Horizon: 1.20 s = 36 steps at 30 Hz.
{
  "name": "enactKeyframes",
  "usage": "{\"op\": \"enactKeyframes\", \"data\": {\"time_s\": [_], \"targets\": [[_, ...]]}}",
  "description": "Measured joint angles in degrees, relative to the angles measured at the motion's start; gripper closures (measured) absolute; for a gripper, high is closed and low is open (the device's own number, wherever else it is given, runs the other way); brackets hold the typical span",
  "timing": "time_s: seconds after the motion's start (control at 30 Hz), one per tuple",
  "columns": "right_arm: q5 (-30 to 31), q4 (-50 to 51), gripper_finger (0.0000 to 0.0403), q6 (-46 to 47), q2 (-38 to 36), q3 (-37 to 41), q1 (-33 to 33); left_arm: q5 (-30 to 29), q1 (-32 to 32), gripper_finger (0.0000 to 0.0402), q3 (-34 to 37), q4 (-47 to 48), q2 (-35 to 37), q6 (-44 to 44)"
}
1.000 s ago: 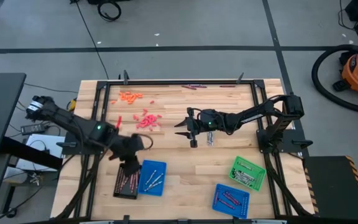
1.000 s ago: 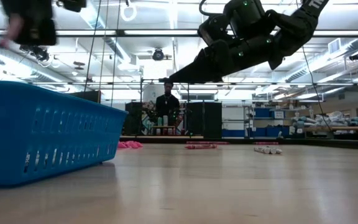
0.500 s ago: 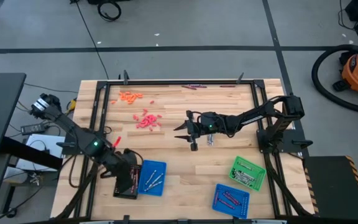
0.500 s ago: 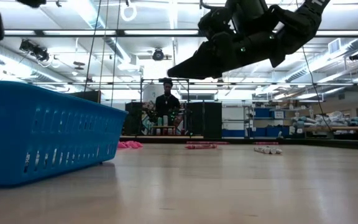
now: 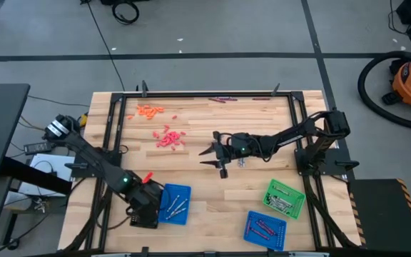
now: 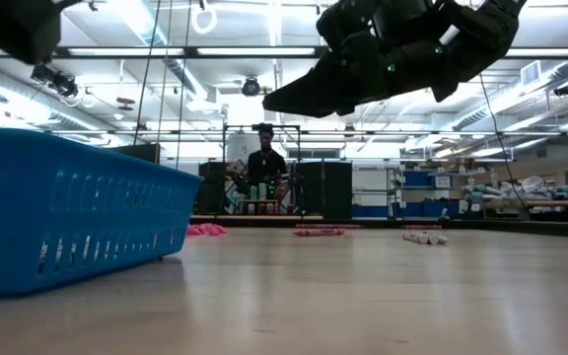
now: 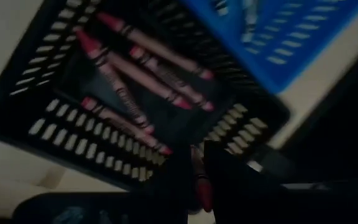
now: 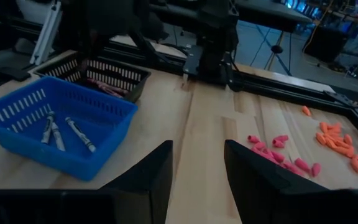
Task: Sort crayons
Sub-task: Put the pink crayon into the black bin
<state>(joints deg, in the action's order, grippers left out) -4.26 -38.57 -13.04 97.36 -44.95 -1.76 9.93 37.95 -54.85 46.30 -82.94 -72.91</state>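
Note:
My left gripper (image 5: pixel 147 202) hangs over the black tray (image 5: pixel 138 218) at the near left, shut on a red-pink crayon (image 7: pixel 199 182). Several red-pink crayons (image 7: pixel 135 68) lie flat in that tray. Beside it stands a blue tray (image 5: pixel 175 204) holding silver-grey crayons (image 8: pixel 58 132). My right gripper (image 5: pixel 212 153) hovers open over the table's middle with nothing between its fingers (image 8: pixel 148 180). Silver-grey crayons (image 5: pixel 240 163) lie on the wood just beside it. My left gripper pinches the red-pink crayon (image 7: pixel 197 171) between its two fingers, which point steeply down from above. The crayon is lifted clear, above the near rim of the black tray. The dark fingers hide most of its length.
A pink pile (image 5: pixel 168 138) and an orange pile (image 5: pixel 149 111) lie at the far left, and purple crayons (image 5: pixel 220 100) at the far edge. A green tray (image 5: pixel 285 198) and a second blue tray (image 5: pixel 265 229) stand at the near right. A person stands far behind the table (image 6: pixel 264 163).
My left gripper has swung toward the table's near edge and come down, from beside the trays to over the black tray, turning its wrist and staying shut on the crayon. My right gripper has drifted a little toward the near edge, still open.

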Motion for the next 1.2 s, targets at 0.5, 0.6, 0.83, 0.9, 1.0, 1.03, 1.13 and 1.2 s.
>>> {"op": "enactKeyframes", "data": {"time_s": [0.5, 0.6, 0.83, 0.9, 1.0, 1.03, 1.13, 1.2], "targets": [[0.3, -1.7, 0.0250, 0.0, 0.0, 0.0, -1.5, 2.0, 0.1, 0.0230, -0.4, 1.8, -2.2, -1.0], [0.3, -1.7, 0.0250, 0.0, 0.0, 0.0, -1.5, 2.3, -0.5, 0.0216, -2.3, 2.9, -2.2, 0.2], [3.9, -0.5, 0.0250, 1.4, 0.0, 0.0, -1.4, -9.7, -2.8, 0.0222, -10.5, 10.4, -2.2, 10.1], [4.9, 1.0, 0.0250, 1.8, 0.0, 0.0, -1.1, -15.0, -3.4, 0.0223, -12.2, 11.0, -2.2, 13.9], [5.0, 3.7, 0.0250, 3.1, 0.0, 0.0, -0.4, -22.2, -4.3, 0.0225, -13.1, 10.9, -2.2, 19.2], [5.1, 4.8, 0.0250, 3.6, 0.0, 0.0, -0.2, -24.4, -4.7, 0.0225, -13.1, 11.0, -2.2, 20.9], [8.5, 7.8, 0.0250, 5.5, 0.0, 0.0, 0.1, -31.7, -6.2, 0.0225, -13.1, 11.0, -2.2, 26.5], [12.2, 10.4, 0.0250, 6.9, 0.0, 0.0, 0.4, -36.7, -7.5, 0.0225, -13.1, 11.0, -2.2, 29.4]]}}
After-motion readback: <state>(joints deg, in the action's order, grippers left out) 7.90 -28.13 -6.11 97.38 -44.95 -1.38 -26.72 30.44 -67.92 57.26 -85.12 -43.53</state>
